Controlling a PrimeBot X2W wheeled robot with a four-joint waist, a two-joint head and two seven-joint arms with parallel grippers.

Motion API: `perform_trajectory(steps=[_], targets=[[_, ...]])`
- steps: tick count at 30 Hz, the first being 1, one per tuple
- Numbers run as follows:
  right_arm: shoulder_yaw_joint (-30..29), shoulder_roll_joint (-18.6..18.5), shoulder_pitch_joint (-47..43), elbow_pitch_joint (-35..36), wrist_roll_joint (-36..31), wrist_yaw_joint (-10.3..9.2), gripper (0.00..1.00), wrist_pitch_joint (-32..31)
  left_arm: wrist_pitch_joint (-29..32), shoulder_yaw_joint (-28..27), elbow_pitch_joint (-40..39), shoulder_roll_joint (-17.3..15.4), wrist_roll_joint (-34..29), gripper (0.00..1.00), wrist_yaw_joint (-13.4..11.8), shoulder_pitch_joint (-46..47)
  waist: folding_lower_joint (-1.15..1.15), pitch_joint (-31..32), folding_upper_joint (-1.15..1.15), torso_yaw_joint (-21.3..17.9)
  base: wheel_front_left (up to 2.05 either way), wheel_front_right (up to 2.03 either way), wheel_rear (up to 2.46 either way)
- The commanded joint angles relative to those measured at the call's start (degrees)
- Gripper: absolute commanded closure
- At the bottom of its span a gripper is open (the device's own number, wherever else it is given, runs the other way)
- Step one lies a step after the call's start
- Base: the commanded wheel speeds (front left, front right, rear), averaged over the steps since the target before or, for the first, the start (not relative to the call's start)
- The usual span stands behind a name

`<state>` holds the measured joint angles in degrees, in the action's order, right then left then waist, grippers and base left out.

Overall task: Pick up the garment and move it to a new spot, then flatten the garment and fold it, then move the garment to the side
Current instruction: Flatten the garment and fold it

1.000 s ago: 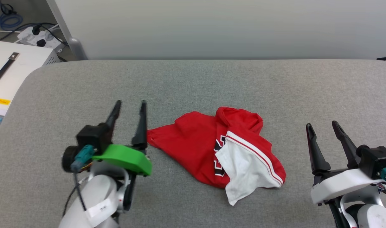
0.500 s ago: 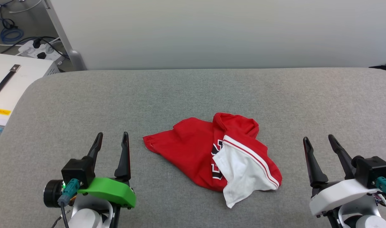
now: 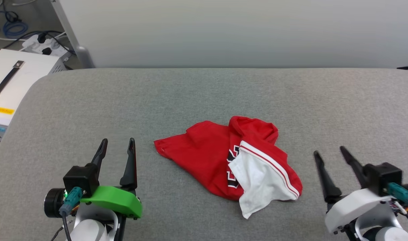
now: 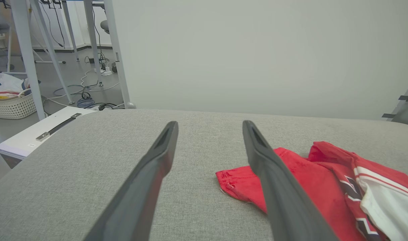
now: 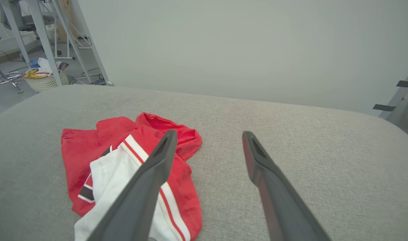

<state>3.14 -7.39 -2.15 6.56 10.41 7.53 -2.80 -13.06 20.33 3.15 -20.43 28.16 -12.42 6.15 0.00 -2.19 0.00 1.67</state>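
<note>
The shirt (image 3: 204, 154) lies bunched up in the middle of the desk (image 3: 90, 100). The left gripper (image 3: 118, 140) has pulled back from its corner. Both its fingers and the right gripper's (image 3: 329, 150) are wide apart, holding nothing. Flattening probably comes next.

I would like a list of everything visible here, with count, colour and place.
garment: one, red with white sleeve, crumpled at the table's middle
table: one, grey fabric top, under the garment
box: one, white with black strap, beside the table's left end
power strip: one, white, on the floor beyond the box
basket: one, white, on the floor
left gripper: one, dark fingers, open, left of the garment
right gripper: one, dark fingers, open, right of the garment
</note>
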Motion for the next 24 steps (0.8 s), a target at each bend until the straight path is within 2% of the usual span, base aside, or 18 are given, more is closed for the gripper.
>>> perform_trajectory(steps=[1, 6, 12, 16, 24], targets=[[1.5, -1.1, 0.9, 0.0, 0.9, -0.04, 0.0, -1.7, -0.1, -0.1, -0.1, -0.2, 0.3, 0.0, -0.3, 0.9, 0.0, -0.8, 0.0, 0.9, 0.0, 0.0, 0.0], [11.5, -8.8, 1.8, -0.3, 6.6, -0.04, 0.0, -12.8, -0.7, 0.2, 0.0, 0.8, 0.1, 0.0, 0.1, 2.7, 0.0, -2.6, 0.0, 4.0, 0.0, 0.0, 0.0], [22.2, -15.5, 4.6, -0.3, 13.0, -0.04, 0.0, -23.3, -1.3, 0.5, -0.5, 2.3, -0.9, 0.0, 0.3, 4.3, 0.0, -4.5, 0.0, 7.2, 0.0, 0.0, 0.0], [28.0, -17.5, 8.0, -1.7, 15.6, -0.04, 0.0, -26.6, -1.6, 0.8, -1.1, 3.2, -1.5, 0.0, 0.5, 5.4, 0.0, -5.6, 0.0, 9.2, 0.0, 0.0, 0.0], [35.3, -18.8, 15.2, -9.7, 17.7, -0.04, 0.0, -26.7, -1.8, 0.9, -0.7, 5.0, -1.9, 0.0, 1.4, 7.1, 0.0, -8.0, 0.0, 11.7, 0.0, 0.0, 0.0]])
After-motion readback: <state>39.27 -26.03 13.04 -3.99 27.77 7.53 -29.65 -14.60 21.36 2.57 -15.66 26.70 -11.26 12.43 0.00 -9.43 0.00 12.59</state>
